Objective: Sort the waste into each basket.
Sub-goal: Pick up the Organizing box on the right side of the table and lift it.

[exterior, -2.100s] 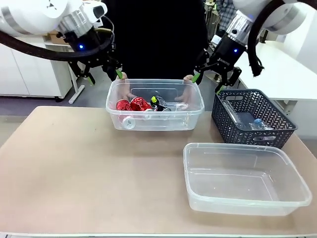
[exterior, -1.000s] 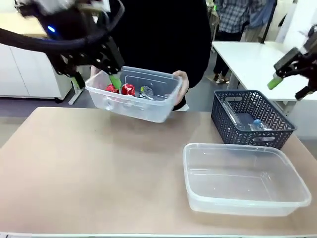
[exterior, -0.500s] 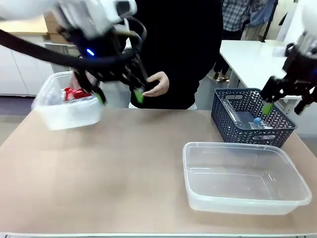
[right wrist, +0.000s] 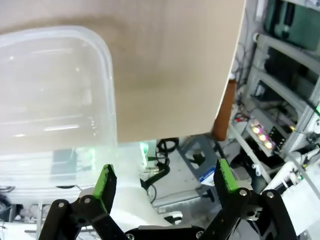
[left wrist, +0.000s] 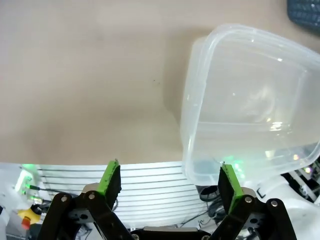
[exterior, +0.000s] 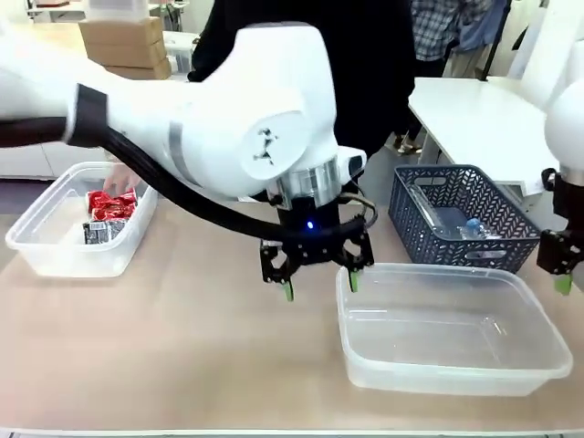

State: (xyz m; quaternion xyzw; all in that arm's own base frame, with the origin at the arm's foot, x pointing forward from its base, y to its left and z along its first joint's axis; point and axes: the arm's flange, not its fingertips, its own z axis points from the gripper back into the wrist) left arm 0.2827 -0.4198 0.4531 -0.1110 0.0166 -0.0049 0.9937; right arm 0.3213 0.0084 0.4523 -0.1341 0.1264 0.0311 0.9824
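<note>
The sorting proper has not begun, and the step in hand looks like placing the tubs. The waste [exterior: 108,208], crushed red and black cans, lies in a clear tub [exterior: 73,257] at the table's [exterior: 182,347] left edge, with a person's hand [exterior: 119,181] at its far rim. An empty tub [exterior: 438,385] sits near the near right corner. Behind it a dark grey basket [exterior: 438,239] holds a clear bottle [exterior: 474,226].

The left gripper [exterior: 320,287] hangs with fingers spread at the empty tub's left rim, holding nothing. The right gripper [right wrist: 164,175], also spread and empty, hovers at the right rim, over the table's right edge.

Next, each gripper likely needs to lower onto a rim and close evenly, or turn to the waste.
</note>
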